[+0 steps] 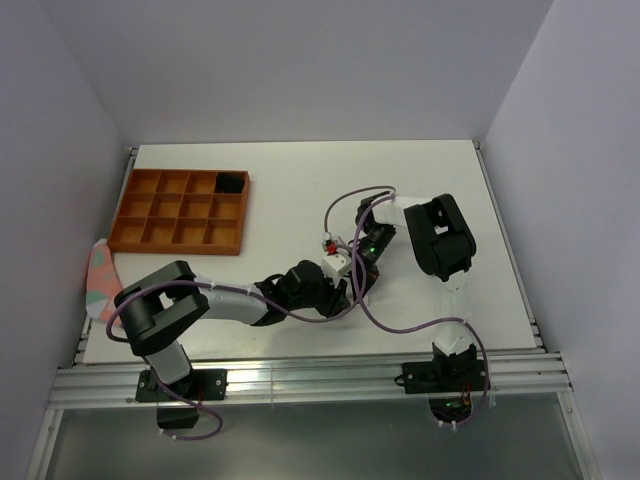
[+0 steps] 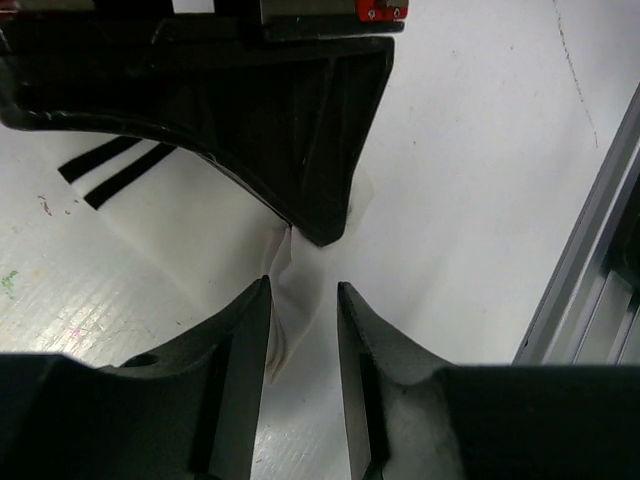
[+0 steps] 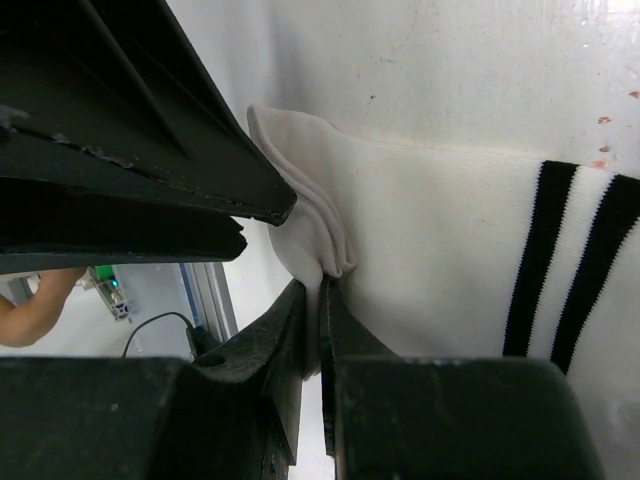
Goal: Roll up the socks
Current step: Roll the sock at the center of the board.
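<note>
The white fabric sock with two black cuff stripes (image 3: 440,250) could lose its starting fold. The right gripper (image 3: 320,292) is pinched shut on only a thin bunch at the unstriped end, and the left gripper (image 2: 300,292) stands parted around that bunch, clamping nothing. A slip would let the fold drop flat, and the crowded fingers might collide. The rest of the sock lies smooth on the white worktop (image 2: 480,150), mid-width, towards the near edge.
</note>
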Robot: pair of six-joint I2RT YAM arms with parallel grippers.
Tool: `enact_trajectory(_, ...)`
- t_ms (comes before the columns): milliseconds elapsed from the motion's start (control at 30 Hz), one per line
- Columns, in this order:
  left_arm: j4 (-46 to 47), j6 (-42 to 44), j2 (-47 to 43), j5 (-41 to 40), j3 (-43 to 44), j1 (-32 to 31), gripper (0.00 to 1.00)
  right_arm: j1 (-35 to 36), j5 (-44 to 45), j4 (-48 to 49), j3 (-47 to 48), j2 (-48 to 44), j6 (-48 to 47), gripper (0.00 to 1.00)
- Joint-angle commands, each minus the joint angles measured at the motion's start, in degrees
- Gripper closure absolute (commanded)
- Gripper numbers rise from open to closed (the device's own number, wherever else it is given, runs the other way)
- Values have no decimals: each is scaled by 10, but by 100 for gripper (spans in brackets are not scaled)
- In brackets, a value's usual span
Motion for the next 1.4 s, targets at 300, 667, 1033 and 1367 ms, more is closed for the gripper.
enact_trajectory(300, 13, 17, 15, 24, 13, -4, 62, -9, -1, -13, 12, 6, 0, 100)
enact_trajectory(667, 6, 20, 36, -22, 28, -12, 63, -13, 1, -8, -1, 0, -4, 100)
enact_trajectory(1033, -11, 22, 67, -43, 54, -17, 84, -14, 7, 27, -26, -17, 21, 88)
enact_trajectory(1367, -24, -15, 81, -44, 51, -18, 100, -27, 62, 164, -66, -95, 158, 59)
